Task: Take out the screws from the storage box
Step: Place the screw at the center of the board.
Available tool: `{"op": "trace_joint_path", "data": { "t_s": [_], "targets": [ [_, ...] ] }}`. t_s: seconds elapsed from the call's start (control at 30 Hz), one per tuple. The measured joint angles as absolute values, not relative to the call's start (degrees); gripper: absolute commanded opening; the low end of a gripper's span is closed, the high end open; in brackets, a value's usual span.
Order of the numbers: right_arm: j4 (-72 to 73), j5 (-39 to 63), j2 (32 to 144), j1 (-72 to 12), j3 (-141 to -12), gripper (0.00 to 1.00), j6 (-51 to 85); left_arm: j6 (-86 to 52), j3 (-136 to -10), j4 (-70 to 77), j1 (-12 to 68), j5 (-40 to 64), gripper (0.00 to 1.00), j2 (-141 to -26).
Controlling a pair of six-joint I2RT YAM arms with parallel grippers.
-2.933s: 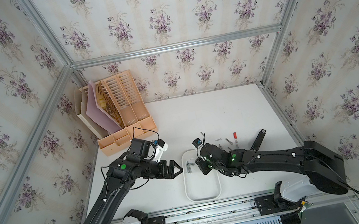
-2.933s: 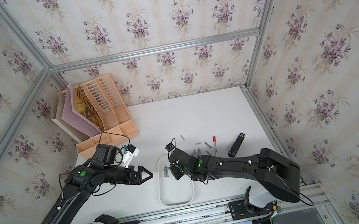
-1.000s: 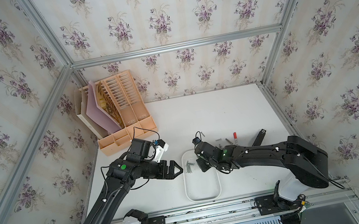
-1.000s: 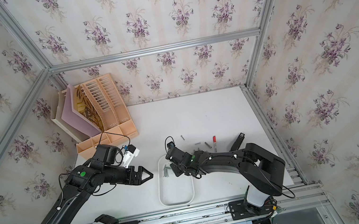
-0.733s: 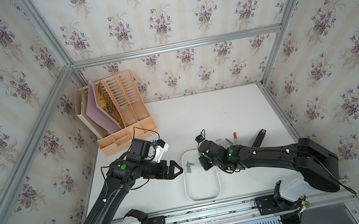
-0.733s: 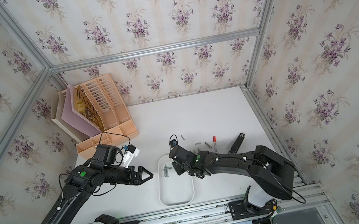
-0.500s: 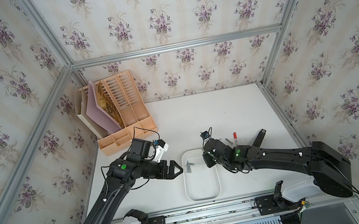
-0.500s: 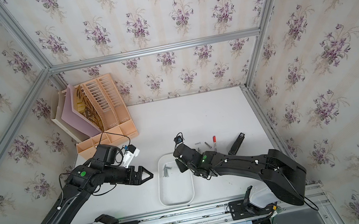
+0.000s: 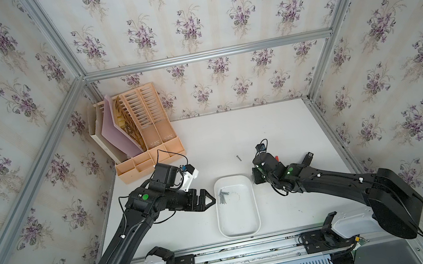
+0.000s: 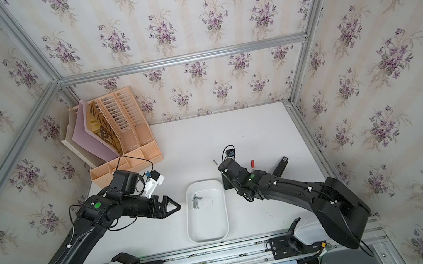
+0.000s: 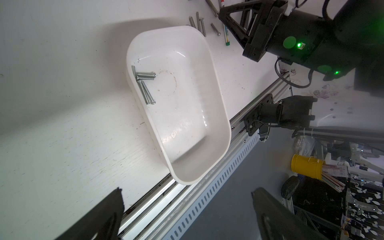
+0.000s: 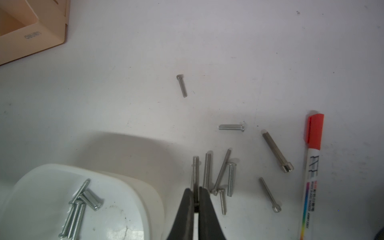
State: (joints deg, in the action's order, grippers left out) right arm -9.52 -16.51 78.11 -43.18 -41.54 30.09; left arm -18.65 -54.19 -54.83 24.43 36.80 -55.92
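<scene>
The white storage box [image 9: 256, 207] [image 10: 225, 209] lies at the table's front middle. Several silvery screws [image 9: 223, 196] [image 10: 196, 200] [image 11: 143, 85] [image 12: 78, 207] lie bunched in its far left corner. My right gripper [image 12: 195, 190] [image 9: 256, 178] is just right of the box's far end, shut on one screw [image 12: 195, 172] whose shaft sticks out past the tips. Several more screws [image 12: 223, 172] lie on the table right beside it. My left gripper [image 9: 210, 197] [image 10: 176, 203] [image 11: 186, 190] hangs open and empty at the box's left side.
A red-capped marker pen [image 12: 311, 166] [image 10: 252, 163] lies right of the loose screws. One lone screw [image 9: 238, 158] sits farther back. A peach organiser [image 9: 144, 138] stands at the back left, and a black object [image 9: 307, 157] lies at the right. The metal rail [image 9: 240, 251] borders the front.
My right gripper has moved right, from over the box's far end to the table beside the loose screws, and has shut. The left arm has not moved.
</scene>
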Motion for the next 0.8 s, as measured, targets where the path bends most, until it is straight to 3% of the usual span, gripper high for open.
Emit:
{"op": "trace_joint_path", "data": {
  "t_s": [0.37,0.8],
  "targets": [
    [-10.59,-8.34,85.19,-32.73,-40.60,0.00,32.91,-18.65,-54.19,-54.83,24.43,36.80,1.00,-55.90],
    [-10.81,-4.01,88.92,-32.14,-41.39,0.00,33.04,-18.65,-54.19,-54.83,24.43,36.62,0.99,-55.96]
  ]
}}
